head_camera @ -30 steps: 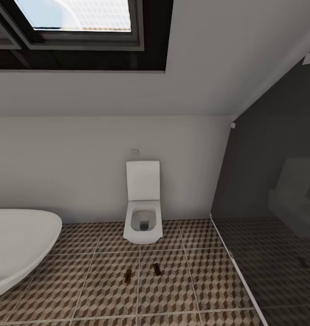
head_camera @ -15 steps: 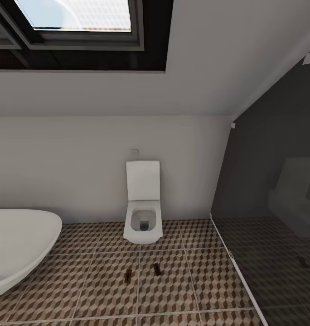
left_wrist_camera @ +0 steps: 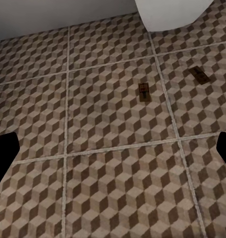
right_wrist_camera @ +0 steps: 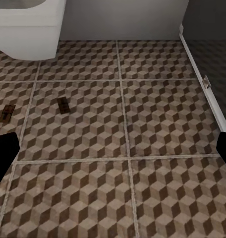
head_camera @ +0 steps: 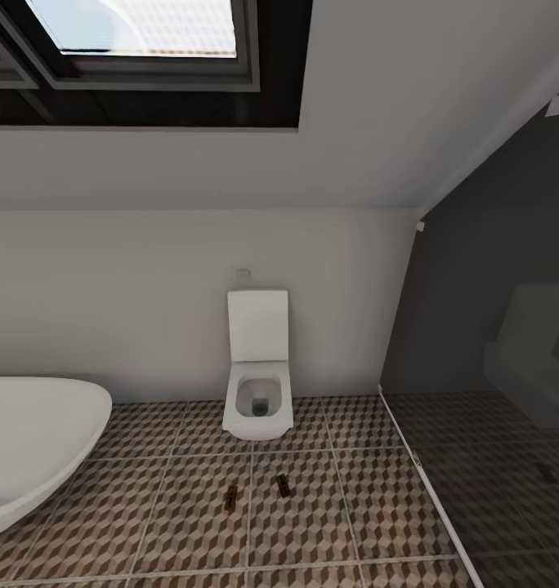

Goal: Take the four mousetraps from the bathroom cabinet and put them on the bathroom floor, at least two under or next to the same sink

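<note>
Cube-patterned bathroom floor (head_camera: 190, 523) carries two mousetraps (head_camera: 231, 496) (head_camera: 284, 487) lying near each other before a white toilet (head_camera: 258, 384). Both arms' jaws stand apart, empty.

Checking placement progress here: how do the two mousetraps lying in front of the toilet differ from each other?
The left mousetrap lies farther from the toilet than the right mousetrap. The left mousetrap lies just left of a grout line; the right mousetrap sits on the next tile over. They are angled differently, the right one turned more. Both lie flat on the bathroom floor, small, tan and dark, untouched by any gripper.
</note>
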Motion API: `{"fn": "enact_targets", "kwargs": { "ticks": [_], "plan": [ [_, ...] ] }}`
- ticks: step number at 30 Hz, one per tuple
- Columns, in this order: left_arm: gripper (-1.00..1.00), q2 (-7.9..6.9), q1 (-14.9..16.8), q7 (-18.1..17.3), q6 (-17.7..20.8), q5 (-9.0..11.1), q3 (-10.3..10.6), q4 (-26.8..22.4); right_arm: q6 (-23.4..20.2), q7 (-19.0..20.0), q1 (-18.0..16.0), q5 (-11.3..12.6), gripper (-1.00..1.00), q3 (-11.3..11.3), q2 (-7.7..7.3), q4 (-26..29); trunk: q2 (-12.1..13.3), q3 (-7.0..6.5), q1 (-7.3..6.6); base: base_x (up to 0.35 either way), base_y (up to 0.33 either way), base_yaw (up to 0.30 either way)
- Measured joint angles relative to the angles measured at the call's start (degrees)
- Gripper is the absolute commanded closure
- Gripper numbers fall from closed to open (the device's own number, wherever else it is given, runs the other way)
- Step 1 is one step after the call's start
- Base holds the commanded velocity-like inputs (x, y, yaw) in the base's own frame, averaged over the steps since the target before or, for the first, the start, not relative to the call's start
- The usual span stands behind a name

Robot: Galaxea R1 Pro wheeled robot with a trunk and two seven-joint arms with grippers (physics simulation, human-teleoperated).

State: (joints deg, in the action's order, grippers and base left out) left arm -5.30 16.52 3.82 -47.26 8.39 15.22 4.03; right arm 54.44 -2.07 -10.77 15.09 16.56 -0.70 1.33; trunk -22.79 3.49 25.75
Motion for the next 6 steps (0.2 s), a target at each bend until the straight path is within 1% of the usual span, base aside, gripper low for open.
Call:
{"fn": "enact_targets", "kwargs": {
  "ticks": [6],
  "plan": [
    [-1.00,0.00,0.0,0.0,0.0,0.0,0.0,0.0,0.0,0.0,0.0,0.0,-1.00,0.0,0.00,0.0,0.0,0.00,0.00,0.000,0.000,0.000]
  ]
}}
